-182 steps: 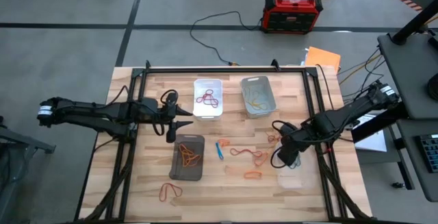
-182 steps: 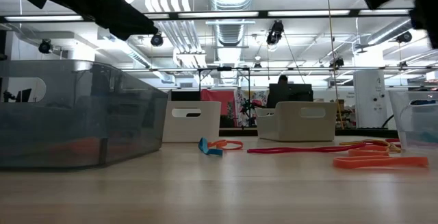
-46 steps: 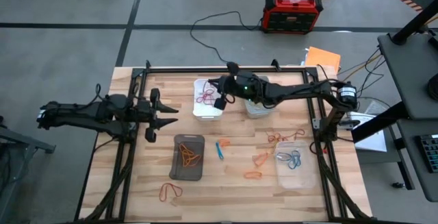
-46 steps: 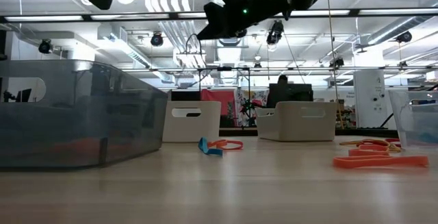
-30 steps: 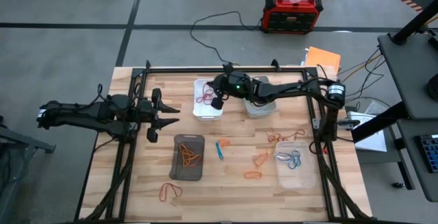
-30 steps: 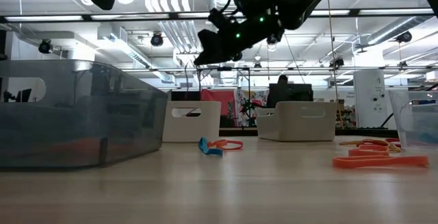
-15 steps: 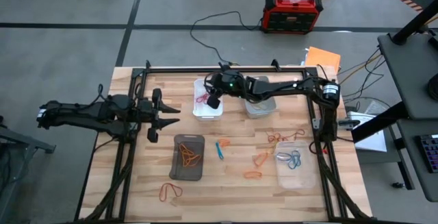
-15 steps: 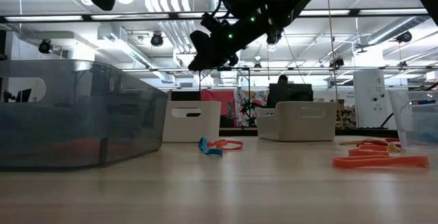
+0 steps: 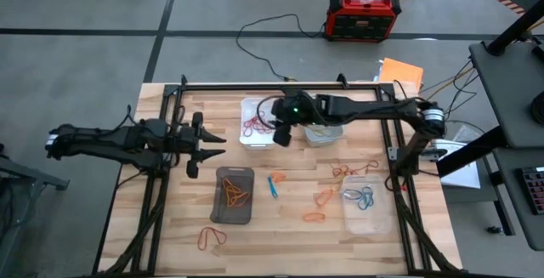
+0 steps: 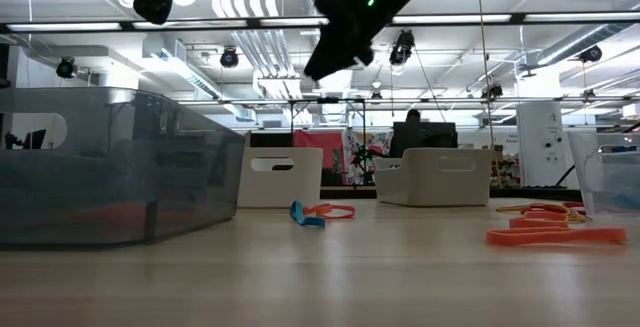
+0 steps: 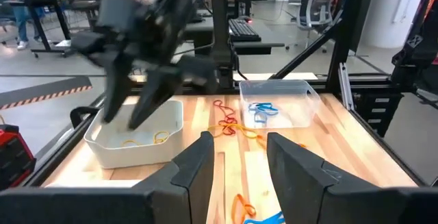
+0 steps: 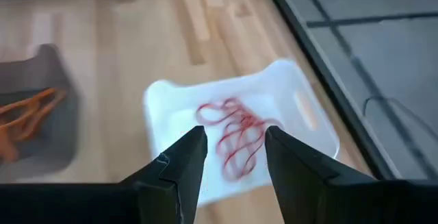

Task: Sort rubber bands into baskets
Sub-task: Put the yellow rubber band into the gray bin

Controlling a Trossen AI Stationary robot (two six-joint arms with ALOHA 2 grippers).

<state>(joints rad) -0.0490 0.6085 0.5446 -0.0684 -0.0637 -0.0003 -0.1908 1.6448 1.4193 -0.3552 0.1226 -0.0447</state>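
Note:
Four baskets stand on the table. The white one (image 9: pixel 257 122) holds red rubber bands (image 12: pixel 236 136), the light grey one (image 9: pixel 327 131) yellowish ones (image 11: pixel 145 140), the dark one (image 9: pixel 234 195) orange ones, and the clear one (image 9: pixel 365 203) blue ones (image 11: pixel 261 108). Loose orange bands (image 9: pixel 321 198) and a blue band (image 9: pixel 274 184) lie flat on the wood between them. My right gripper (image 9: pixel 279 137) hangs open above the white basket's right edge, holding nothing (image 12: pixel 235 133). My left gripper (image 9: pixel 206 153) waits open at the table's left, well above the wood (image 11: pixel 239 140).
Another orange band (image 9: pixel 212 237) lies near the front left, and a tangle of red and orange bands (image 9: pixel 344 172) sits above the clear basket. A black frame rail (image 9: pixel 280 86) runs along the table's far edge. Beyond it, on the floor, stands a red-black box (image 9: pixel 364 14) with cables.
My right gripper has moved from near the clear basket to above the white basket's right edge and has risen, tipping up nearer to level. The red bands lie in the white basket.

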